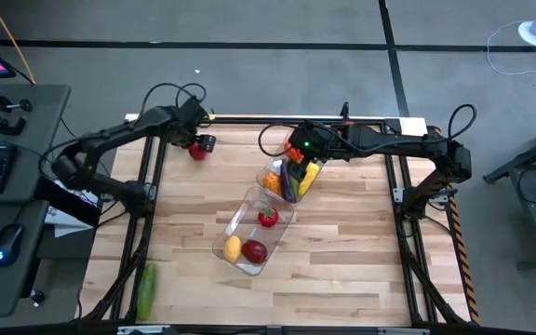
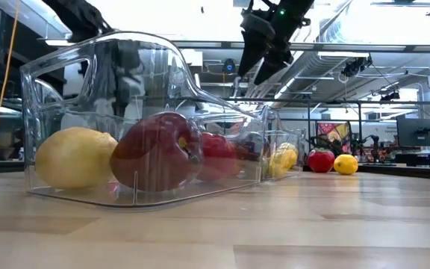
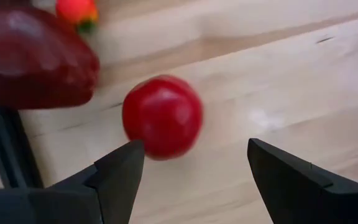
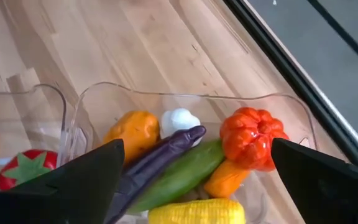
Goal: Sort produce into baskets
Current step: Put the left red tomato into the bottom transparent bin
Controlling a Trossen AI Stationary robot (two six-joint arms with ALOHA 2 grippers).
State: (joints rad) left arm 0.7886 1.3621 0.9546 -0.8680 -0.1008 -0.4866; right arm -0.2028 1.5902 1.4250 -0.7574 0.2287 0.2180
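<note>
The left gripper [image 1: 200, 144], fingers spread, is hovering by a red apple [image 1: 196, 152] at upper left. The right gripper [image 1: 298, 160], spread wide, is hanging over the vegetable basket [image 1: 285, 177] at centre.

**My count on the bench**

I see two clear bins [image 1: 240, 244]. One holds a lemon [image 1: 234, 248], an apple [image 1: 255, 250] and a tomato [image 1: 267, 219]. One cucumber [image 1: 146, 289] lies loose, and three red items sit before my left jaws.

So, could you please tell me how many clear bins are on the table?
2: one bin under the right end effector, the other bin nearer the table's front, touching end to end.
</note>
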